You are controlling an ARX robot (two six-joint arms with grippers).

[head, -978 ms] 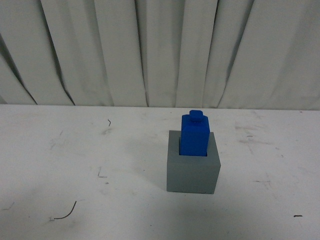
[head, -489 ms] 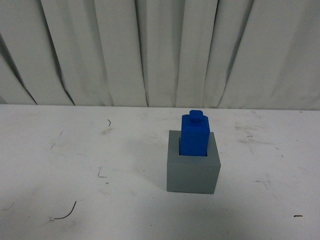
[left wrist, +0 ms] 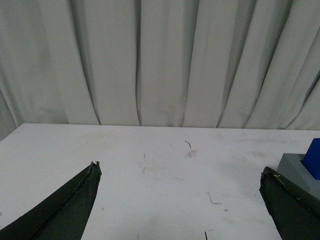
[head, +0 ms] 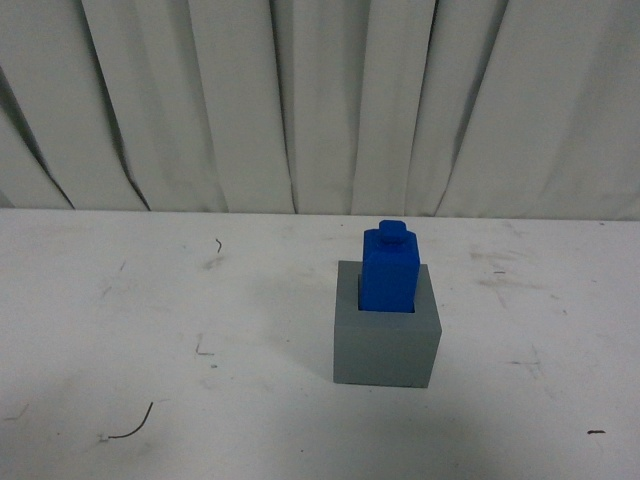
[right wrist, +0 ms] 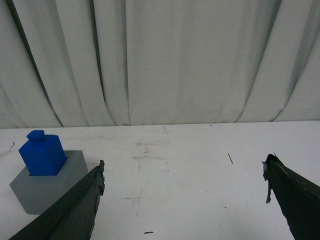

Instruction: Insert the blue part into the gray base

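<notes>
The blue part (head: 390, 270) stands upright in the square recess of the gray base (head: 386, 345), its small stud on top, a little right of the table's middle. Neither arm shows in the front view. My left gripper (left wrist: 180, 172) is open over bare table, with the gray base (left wrist: 295, 167) and a corner of the blue part (left wrist: 314, 159) beside one finger. My right gripper (right wrist: 184, 167) is open too, nothing between its fingers; the blue part (right wrist: 43, 153) sits in the gray base (right wrist: 40, 190) off to one side of it.
The white table (head: 150, 330) carries scuffs and a few dark thread-like scraps (head: 132, 428). A pleated white curtain (head: 320, 100) hangs right behind the table's far edge.
</notes>
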